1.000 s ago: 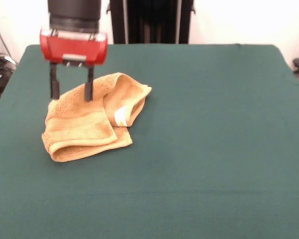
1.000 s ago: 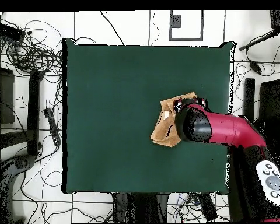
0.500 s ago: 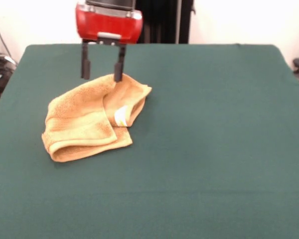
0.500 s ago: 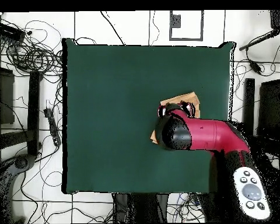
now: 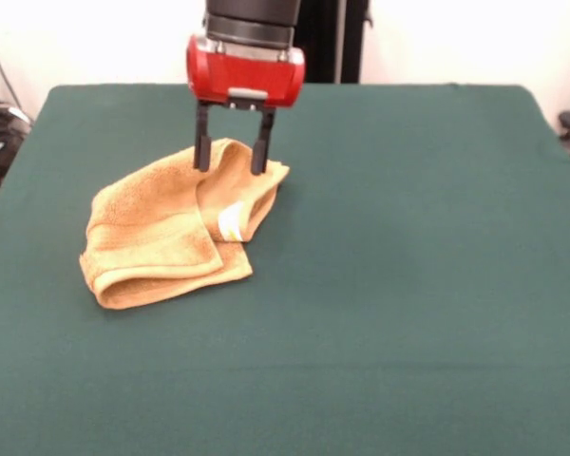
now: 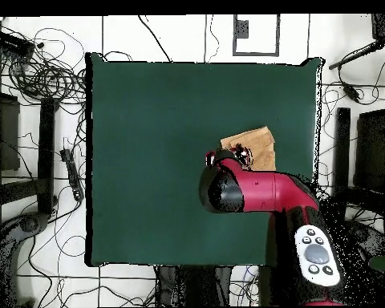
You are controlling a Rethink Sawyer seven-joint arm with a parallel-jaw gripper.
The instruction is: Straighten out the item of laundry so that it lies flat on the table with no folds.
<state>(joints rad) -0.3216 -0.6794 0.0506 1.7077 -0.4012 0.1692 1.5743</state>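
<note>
The orange-tan towel (image 5: 171, 228) lies folded and rumpled on the left part of the green table (image 5: 408, 266), with a flap turned over and its white label (image 5: 230, 222) showing at the right fold. My gripper (image 5: 232, 161) is open, its two black fingers straddling the towel's far right corner, well above the cloth. In the overhead view the red arm (image 6: 260, 192) covers most of the towel (image 6: 256, 143); only its far part shows.
Cables and stands (image 6: 43, 120) lie on the floor around the table. The black pedestal (image 5: 313, 38) stands behind the table's far edge.
My gripper has moved to the right along the towel's far edge, from its left corner to its right corner, and has stayed at the same height. The towel has not moved.
</note>
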